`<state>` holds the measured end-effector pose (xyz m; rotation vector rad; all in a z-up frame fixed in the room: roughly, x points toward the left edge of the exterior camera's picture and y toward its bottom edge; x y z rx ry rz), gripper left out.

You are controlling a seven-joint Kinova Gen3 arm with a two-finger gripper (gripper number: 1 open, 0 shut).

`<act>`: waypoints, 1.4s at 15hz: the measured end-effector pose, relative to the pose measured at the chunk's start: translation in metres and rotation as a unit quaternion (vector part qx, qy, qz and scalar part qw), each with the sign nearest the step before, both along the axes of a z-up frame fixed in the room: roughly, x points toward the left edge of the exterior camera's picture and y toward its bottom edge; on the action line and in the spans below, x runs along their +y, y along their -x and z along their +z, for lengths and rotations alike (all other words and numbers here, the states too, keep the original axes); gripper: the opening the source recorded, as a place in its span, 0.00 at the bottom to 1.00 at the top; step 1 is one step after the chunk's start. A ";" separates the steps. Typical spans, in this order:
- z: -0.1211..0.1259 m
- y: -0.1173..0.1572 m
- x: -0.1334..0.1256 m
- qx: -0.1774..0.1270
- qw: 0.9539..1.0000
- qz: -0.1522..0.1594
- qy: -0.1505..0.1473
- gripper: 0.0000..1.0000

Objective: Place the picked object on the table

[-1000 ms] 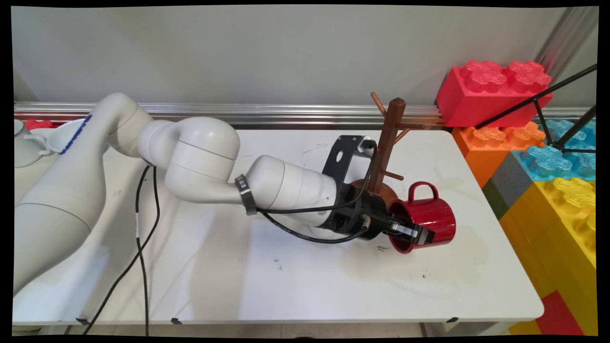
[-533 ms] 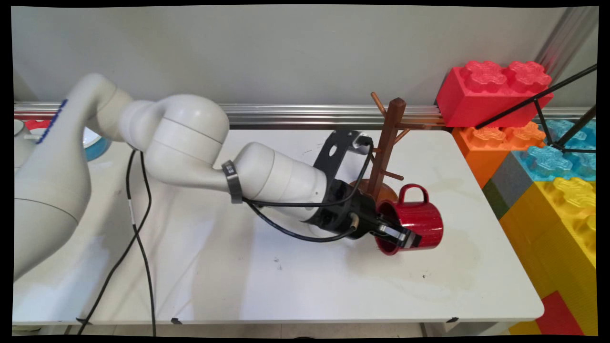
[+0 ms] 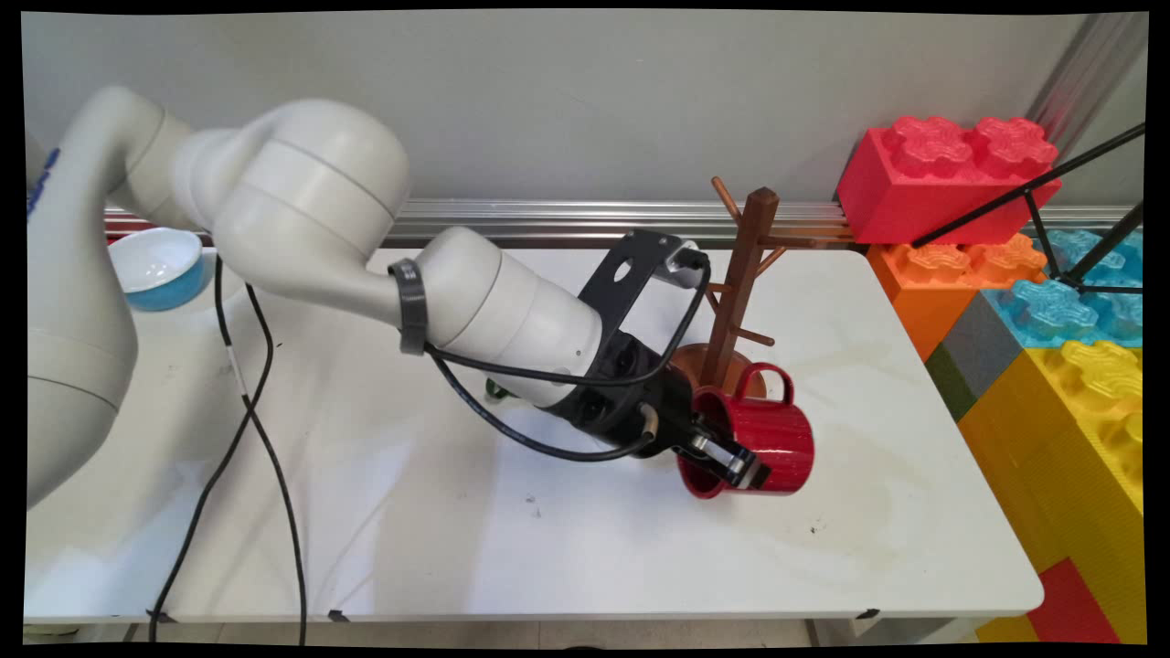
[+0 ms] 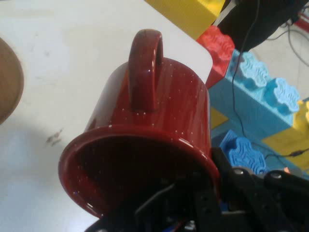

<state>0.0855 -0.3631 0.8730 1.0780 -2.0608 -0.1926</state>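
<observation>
- Red mug (image 3: 763,443) lies on its side in the gripper (image 3: 731,461), its open mouth turned toward the arm and its handle (image 3: 766,376) pointing up and away toward the wall.
- Jaws are clamped on the mug's rim, one finger inside the mouth and the other outside against the wall; in the hand view the mug (image 4: 145,145) fills the middle and the gripper (image 4: 207,203) grips its rim at the lower right.
- Whether the mug rests on the white bench (image 3: 548,548) or is held just above it cannot be told.
- Wooden mug tree (image 3: 736,283) stands just behind the mug, its round brown base (image 3: 699,366) partly hidden by the gripper and the mug's rim; the mug's handle sits just beside the base, below the lowest peg (image 3: 754,338).
- Black camera bracket (image 3: 635,279) on the wrist and a looping black cable (image 3: 548,439) stand to the left of the mug tree, close to its trunk.
- Far left of the mug tree, near the wall, a blue bowl (image 3: 160,265) with a white inside sits on the bench.
- Right of the mug tree, past the bench's edge, are large toy bricks: red (image 3: 946,178) on orange (image 3: 951,274), with blue (image 3: 1069,302) and yellow (image 3: 1088,411) nearer.
</observation>
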 end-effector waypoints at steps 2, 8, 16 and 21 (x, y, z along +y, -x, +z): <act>0.013 0.000 0.002 -0.023 1.000 -0.004 -0.002 0.00; 0.057 -0.003 0.011 -0.104 0.994 -0.021 -0.009 0.00; 0.091 -0.019 0.028 -0.210 0.976 -0.048 -0.027 0.00; 0.093 -0.030 0.031 -0.275 0.959 -0.066 -0.032 0.00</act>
